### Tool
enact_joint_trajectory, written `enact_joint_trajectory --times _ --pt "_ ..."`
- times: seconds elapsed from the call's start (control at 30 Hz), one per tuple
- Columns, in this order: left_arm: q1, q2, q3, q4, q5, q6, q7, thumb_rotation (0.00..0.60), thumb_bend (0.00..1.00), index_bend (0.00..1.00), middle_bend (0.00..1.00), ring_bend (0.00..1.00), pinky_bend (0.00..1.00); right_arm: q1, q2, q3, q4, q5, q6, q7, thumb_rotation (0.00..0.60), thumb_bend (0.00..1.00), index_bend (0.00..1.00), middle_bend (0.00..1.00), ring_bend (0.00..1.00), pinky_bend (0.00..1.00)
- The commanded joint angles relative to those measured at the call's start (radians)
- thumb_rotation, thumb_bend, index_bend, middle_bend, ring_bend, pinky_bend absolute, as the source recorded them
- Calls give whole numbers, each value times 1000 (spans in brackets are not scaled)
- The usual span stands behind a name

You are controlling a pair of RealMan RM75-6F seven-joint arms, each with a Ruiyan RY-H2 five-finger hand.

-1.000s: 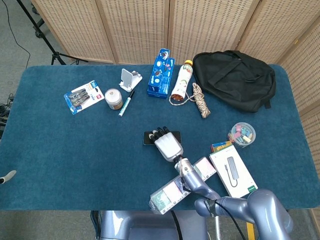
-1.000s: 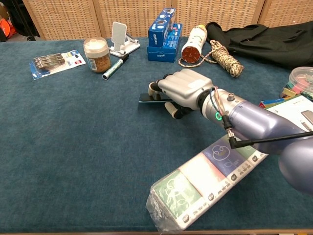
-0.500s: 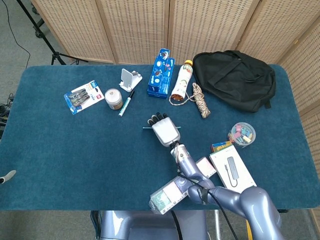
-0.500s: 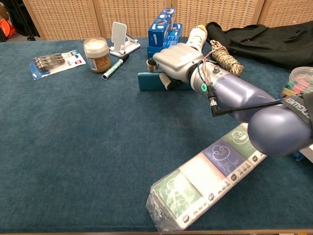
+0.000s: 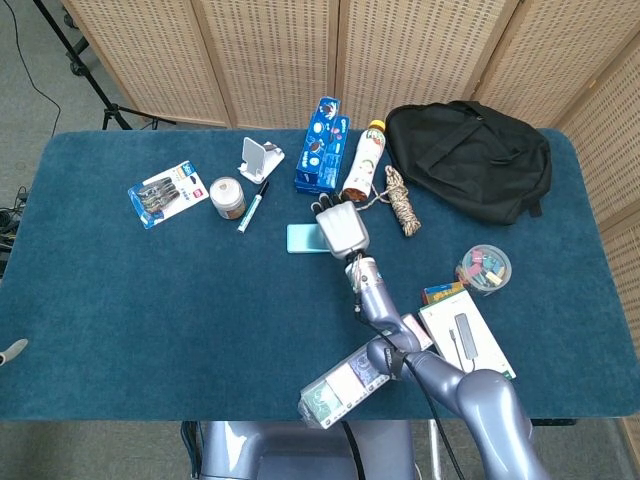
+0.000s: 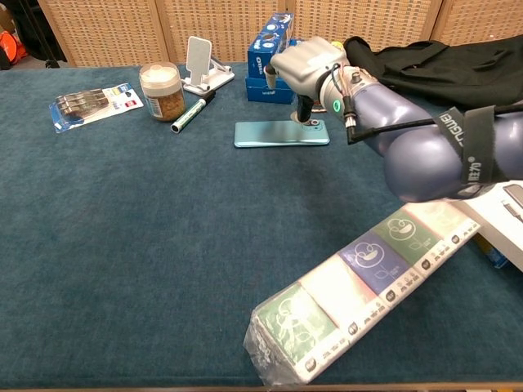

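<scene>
My right hand point(image 6: 306, 61) hovers over the teal phone point(image 6: 281, 133), fingers more than half open, holding nothing I see. Phone lies flat just before the blue box point(image 6: 274, 49); open desk point(image 6: 122, 245) nearer me.

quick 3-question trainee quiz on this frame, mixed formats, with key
1. True or false: the teal phone lies flat on the table.
2. In the chest view, what stands just behind the right robot hand? A) blue box B) a red mug C) a laptop
3. In a few words: what lies at the near edge of the table in the chest view?

Key: 1 true. 2 A. 3 the wrapped pack of small cartons in clear plastic.
</scene>
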Motion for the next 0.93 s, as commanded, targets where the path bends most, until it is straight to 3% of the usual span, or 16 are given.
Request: enact_joint_trajectory --times 0.03,0.17,0.23,0.3,0.4,0.53,0.7,0.93 --pt "3 2 0 1 5 6 -7 600 0 0 0 0 0 -64 95 -41 -181 -80 88 69 600 324 281 209 187 293" --pt "7 2 6 1 17 13 -7 600 0 0 0 0 0 -148 215 -111 -360 -155 160 89 600 272 263 193 184 285" --pt "10 2 9 1 24 18 -7 600 0 0 0 0 0 -198 290 -144 -452 -188 202 93 600 244 219 161 156 235" --pt "12 1 11 1 29 24 -7 600 0 0 0 0 0 -240 357 -168 -529 -209 235 97 600 146 146 91 71 150" --pt "15 -2 15 4 38 31 1 600 0 0 0 0 0 -294 444 -193 -625 -230 277 104 600 16 94 24 3 105" --pt "19 -11 19 5 52 45 19 600 0 0 0 0 0 -430 608 -259 -769 -295 414 166 600 0 92 10 0 87" --pt "21 -28 13 12 49 59 49 600 0 0 0 0 0 -567 719 -335 -803 -374 549 272 600 0 88 6 0 60" --pt "20 -44 10 28 73 82 56 600 0 0 0 0 0 -707 779 -391 -826 -385 646 321 600 0 38 0 0 2"
